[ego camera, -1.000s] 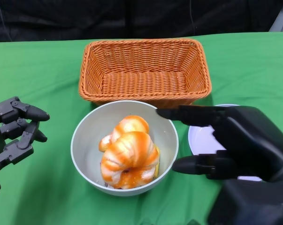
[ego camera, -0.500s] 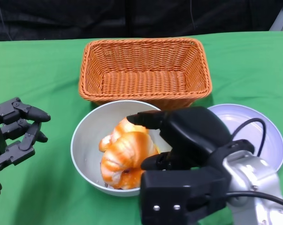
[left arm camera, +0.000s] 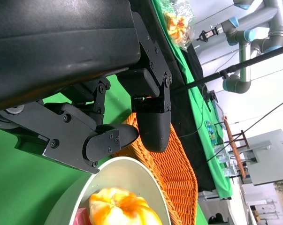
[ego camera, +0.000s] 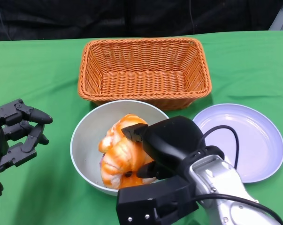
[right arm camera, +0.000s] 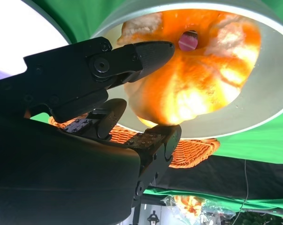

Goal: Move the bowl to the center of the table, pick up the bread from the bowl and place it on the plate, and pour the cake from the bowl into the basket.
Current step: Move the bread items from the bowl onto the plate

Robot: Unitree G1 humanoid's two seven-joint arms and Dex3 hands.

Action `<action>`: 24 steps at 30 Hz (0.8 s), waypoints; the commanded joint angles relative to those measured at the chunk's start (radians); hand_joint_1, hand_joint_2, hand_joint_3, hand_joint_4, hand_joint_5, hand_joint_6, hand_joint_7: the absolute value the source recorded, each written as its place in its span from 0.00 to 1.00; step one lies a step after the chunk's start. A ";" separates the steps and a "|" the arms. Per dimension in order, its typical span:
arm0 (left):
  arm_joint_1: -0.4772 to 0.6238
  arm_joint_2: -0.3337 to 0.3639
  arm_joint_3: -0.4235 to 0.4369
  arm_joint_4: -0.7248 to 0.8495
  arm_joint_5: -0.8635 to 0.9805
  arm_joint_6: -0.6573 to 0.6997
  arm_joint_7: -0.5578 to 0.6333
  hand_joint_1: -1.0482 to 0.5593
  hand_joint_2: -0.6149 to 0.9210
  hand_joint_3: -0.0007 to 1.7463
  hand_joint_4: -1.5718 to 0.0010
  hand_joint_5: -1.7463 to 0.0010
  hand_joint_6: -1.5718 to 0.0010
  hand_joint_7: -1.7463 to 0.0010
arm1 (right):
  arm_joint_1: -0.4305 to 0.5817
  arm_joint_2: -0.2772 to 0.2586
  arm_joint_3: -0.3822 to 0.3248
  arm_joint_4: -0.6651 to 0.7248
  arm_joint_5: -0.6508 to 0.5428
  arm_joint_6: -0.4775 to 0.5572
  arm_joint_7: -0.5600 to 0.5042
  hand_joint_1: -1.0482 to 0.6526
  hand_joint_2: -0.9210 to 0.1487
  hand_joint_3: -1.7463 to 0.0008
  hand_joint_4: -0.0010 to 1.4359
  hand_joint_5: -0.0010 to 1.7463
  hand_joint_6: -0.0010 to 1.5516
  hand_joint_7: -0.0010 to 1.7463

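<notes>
The pale grey bowl (ego camera: 82, 140) stands in front of the basket. In it lies an orange-glazed bread (ego camera: 118, 152), which covers most of the bowl's floor. My right hand (ego camera: 164, 145) reaches into the bowl from the near right. In the right wrist view one finger (right arm camera: 148, 51) is at one side of the bread (right arm camera: 202, 79) and the thumb (right arm camera: 155, 138) at the other, but the hand does not pinch it yet. A pink bit of cake (right arm camera: 188, 40) peeks out beside the bread. My left hand (ego camera: 14, 136) hovers left of the bowl, fingers nearly closed, holding nothing.
A woven orange basket (ego camera: 143, 70) stands just behind the bowl, nearly touching its rim. A white plate (ego camera: 258, 136) lies to the right of the bowl, partly behind my right forearm. Green cloth covers the table.
My right hand has swung in from the right, come over the bowl and lowered onto the bread. The bread has shifted slightly. The plate is now uncovered. My left hand has barely moved.
</notes>
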 commanded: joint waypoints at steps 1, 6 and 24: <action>-0.002 0.021 0.004 0.011 0.006 -0.021 0.010 0.58 0.85 0.44 0.50 0.17 0.49 0.36 | -0.027 0.027 0.022 0.056 -0.033 0.006 -0.022 0.09 0.00 0.88 0.36 0.34 0.27 0.00; 0.002 0.020 0.002 0.009 0.004 -0.021 0.008 0.58 0.85 0.45 0.50 0.16 0.49 0.35 | -0.043 0.065 0.055 0.152 -0.075 0.019 -0.060 0.09 0.00 0.88 0.28 0.42 0.27 0.00; 0.002 0.020 -0.001 0.025 0.004 -0.061 0.004 0.60 0.84 0.48 0.49 0.17 0.49 0.36 | -0.042 0.081 0.123 0.381 -0.109 -0.052 -0.509 0.41 0.04 1.00 0.34 0.60 0.48 0.03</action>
